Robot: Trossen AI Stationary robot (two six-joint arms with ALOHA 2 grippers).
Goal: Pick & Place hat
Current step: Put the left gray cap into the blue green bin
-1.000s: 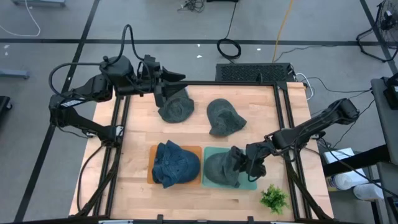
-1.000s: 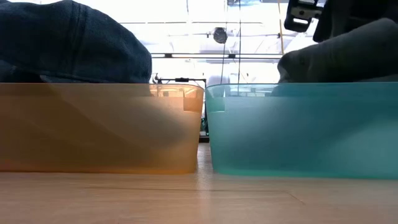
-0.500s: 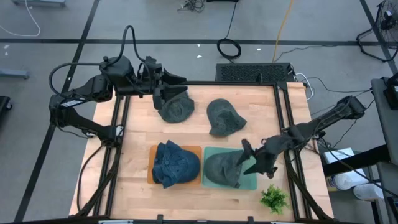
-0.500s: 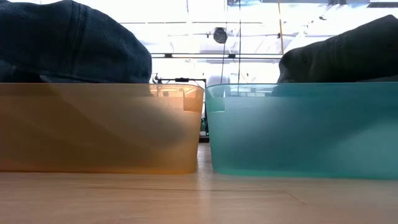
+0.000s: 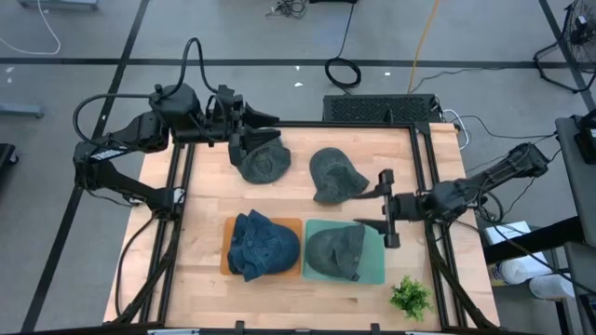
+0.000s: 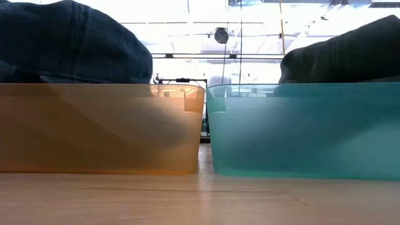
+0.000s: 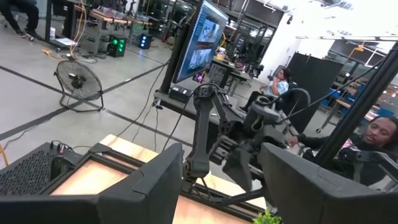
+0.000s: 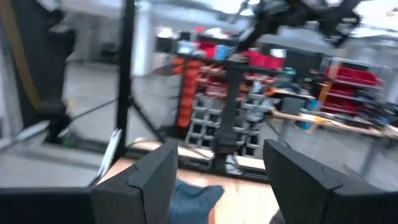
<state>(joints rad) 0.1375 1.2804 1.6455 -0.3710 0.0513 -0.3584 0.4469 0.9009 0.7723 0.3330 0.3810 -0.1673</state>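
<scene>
Start at your left: the left gripper [image 5: 244, 130] sits at the table's far left corner, just beside the nearer grey hat [image 5: 264, 164]. Its fingers show apart in its wrist view, holding nothing, and it looks like it is waiting.

Next along, a blue hat [image 5: 260, 244] fills the orange bin [image 5: 226, 261], and a grey hat [image 5: 337, 251] lies in the teal bin [image 5: 375, 270] beside it. Both crowns rise above the rims in the low view.

Behind the bins, on bare wood, lies the second loose hat [image 5: 335, 175]. This is probably your next pick. It lies just left of the right gripper [image 5: 387, 208] and slightly farther from you across the table, with its long axis slanting roughly front to back. The right arm is nearer to it than the left.

The right gripper hangs over the teal bin's far right corner, fingers spread wide and empty.

Neither wrist view shows the loose hats clearly, and the low view hides everything behind the bins. A plant [image 5: 409, 297] sits at the near right edge.
</scene>
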